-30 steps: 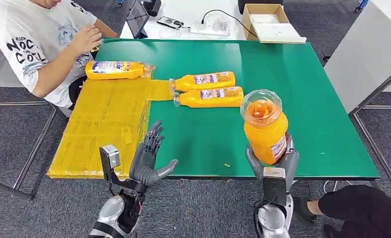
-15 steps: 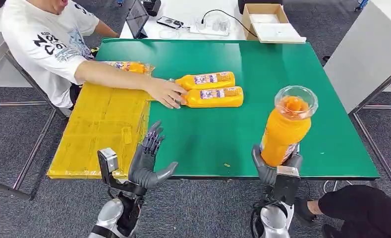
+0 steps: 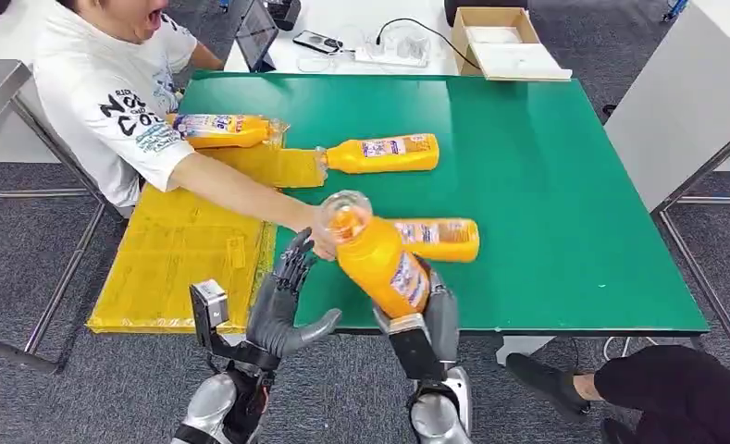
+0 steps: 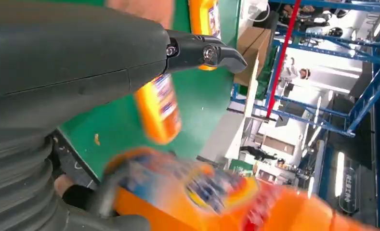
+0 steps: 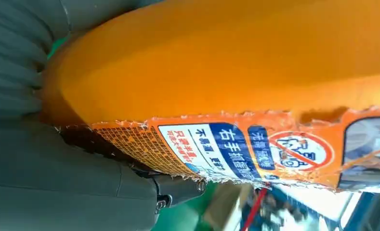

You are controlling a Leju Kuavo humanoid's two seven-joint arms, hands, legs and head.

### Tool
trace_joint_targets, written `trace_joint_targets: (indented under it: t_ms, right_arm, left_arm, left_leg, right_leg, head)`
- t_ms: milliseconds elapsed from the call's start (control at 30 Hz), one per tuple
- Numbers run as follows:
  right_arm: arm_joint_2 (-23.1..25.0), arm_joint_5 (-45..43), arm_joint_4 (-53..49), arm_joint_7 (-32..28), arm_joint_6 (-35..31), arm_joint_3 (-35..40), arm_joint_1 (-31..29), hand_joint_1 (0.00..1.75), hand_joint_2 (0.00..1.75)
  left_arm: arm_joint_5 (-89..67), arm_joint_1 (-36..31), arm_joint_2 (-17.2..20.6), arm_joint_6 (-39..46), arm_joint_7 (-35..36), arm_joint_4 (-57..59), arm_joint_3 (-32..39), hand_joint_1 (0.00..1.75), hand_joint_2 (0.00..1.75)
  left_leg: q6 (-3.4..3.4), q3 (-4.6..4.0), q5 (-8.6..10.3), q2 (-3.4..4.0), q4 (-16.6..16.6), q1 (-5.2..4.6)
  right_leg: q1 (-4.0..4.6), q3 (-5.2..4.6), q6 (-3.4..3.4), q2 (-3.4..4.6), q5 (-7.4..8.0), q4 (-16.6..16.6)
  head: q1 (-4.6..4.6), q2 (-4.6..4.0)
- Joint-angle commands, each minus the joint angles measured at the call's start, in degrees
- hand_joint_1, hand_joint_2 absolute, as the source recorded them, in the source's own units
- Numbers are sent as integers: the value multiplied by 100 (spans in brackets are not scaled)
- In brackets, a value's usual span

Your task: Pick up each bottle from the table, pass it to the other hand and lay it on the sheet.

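At the near edge of the green tabletop [image 3: 546,166], right hand [image 3: 432,310] raised on its silver arm, fingers [image 3: 444,301] wrapped round the base of an orange bottle [image 3: 379,257]. Held bottle tilted, long axis slanting away and toward the robot's left, clear cap end at the top, close to a person's hand [image 3: 322,242] reaching in from the left side. In the right wrist view, same bottle [image 5: 236,72] pressed against the palm, torn blue-and-white label facing the camera.

Beside it, left hand [image 3: 282,301] upright at the tabletop's near edge, palm turned toward the held bottle, fingers [image 3: 293,262] spread and holding nothing, thumb stuck out toward the right. Narrow gap between the two hands, partly taken up by the person's forearm [image 3: 241,192].

Behind the held bottle, second bottle [image 3: 439,239] lying flat on the green surface, long axis running left to right. Farther back, third bottle [image 3: 379,154] lying flat, cap end toward the yellow sheet [image 3: 190,250]. On the sheet's far end, fourth bottle [image 3: 220,129] lying flat, long axis across, next to the person's sleeve.

Wide bare green stretch on the right half of the tabletop. Yellow sheet draped over the left edge, its near part bare.
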Motion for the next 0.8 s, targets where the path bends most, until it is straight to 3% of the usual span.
trace_joint_targets:
  t_ms: [33,333,367,433,467,800]
  right_arm:
    - [-37,43,1289,190,10,408,-504,175,175]
    - [42,272,1770,363,6,628,-762,175,175]
    - [68,284,1793,370,5,652,-771,175,175]
    - [56,442,1902,360,-42,785,-819,175,175]
    - [56,442,1902,360,-42,785,-819,175,175]
    - [92,1064,2259,230,-296,1362,-885,175,175]
  left_arm:
    - [51,-48,113,-98,62,80,-185,0,175]
    - [196,-94,92,-276,148,136,-264,0,175]
    - [225,-91,82,-303,160,149,-273,0,175]
    - [301,-106,87,-364,202,178,-286,0,175]
    - [301,-106,87,-364,202,178,-286,0,175]
    - [169,-354,58,-185,277,509,-350,0,175]
  left_leg:
    - [1,19,-6,11,-5,-2]
    - [-2,69,-29,26,-3,2]
    - [-1,29,-12,19,-4,-2]
    - [-1,62,-28,31,-1,0]
    - [0,26,-11,15,-3,-2]
    - [-1,39,-15,11,-2,1]
  right_leg:
    - [-1,17,-8,7,-2,-7]
    - [9,65,-27,15,-18,-10]
    - [3,25,-13,13,-4,-7]
    - [9,56,-24,20,-16,-7]
    - [4,24,-10,10,-3,-8]
    - [5,37,-16,3,-10,-6]
  head:
    - [-2,0]
    - [-2,0]
    - [-2,0]
    - [0,0]
    - [-2,0]
    - [0,0]
